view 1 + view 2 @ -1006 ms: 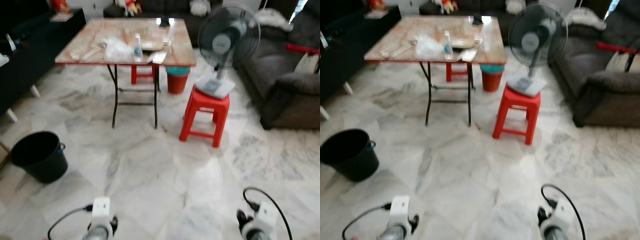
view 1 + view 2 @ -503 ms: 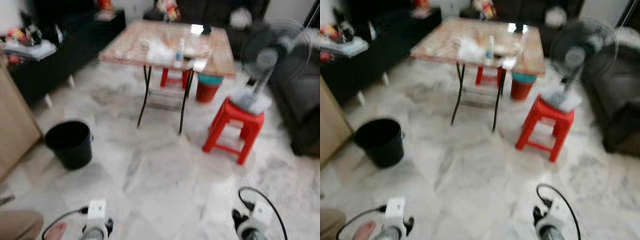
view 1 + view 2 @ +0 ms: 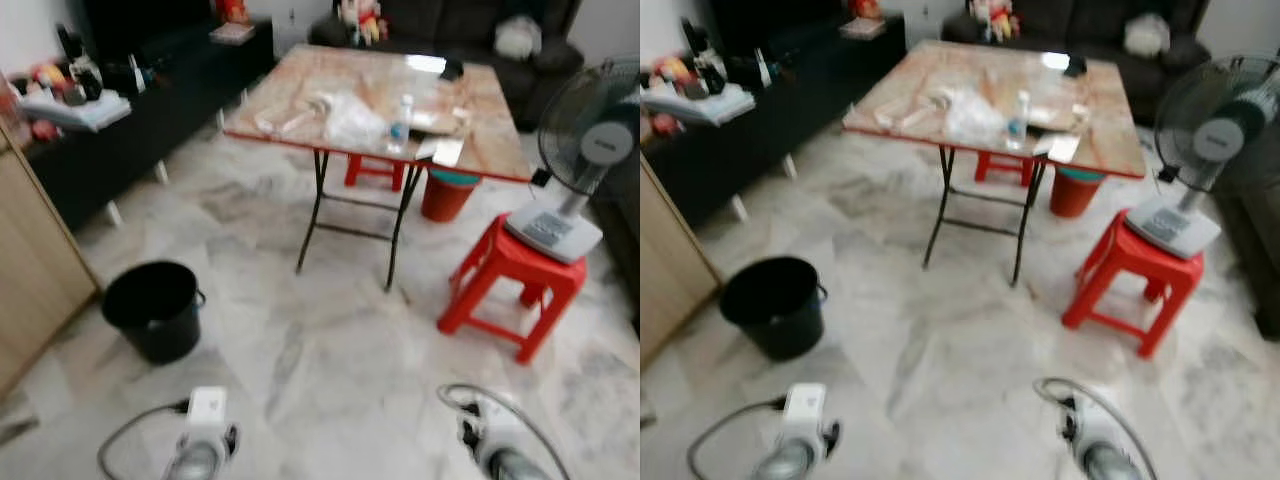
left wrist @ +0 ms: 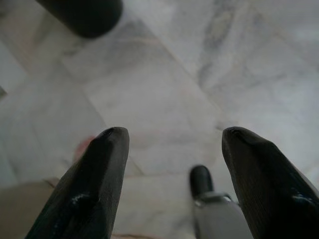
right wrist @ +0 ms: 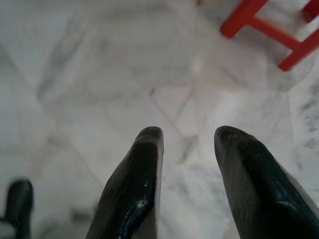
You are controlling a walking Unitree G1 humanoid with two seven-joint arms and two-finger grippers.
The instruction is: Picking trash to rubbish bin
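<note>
Both jaws far from bin (image 3: pixel 152 308).

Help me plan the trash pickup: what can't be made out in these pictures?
- Items on the folding table: blurred and small in the eye views; only the bottle and a crumpled plastic bag are recognisable.
- Inside of the black bucket: too dark.
- Fan: cut off by the left eye view's edge.

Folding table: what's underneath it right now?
Under the folding table, a red stool and an orange bin with a teal rim stand toward the back. The tabletop hides the stool's seat.
</note>
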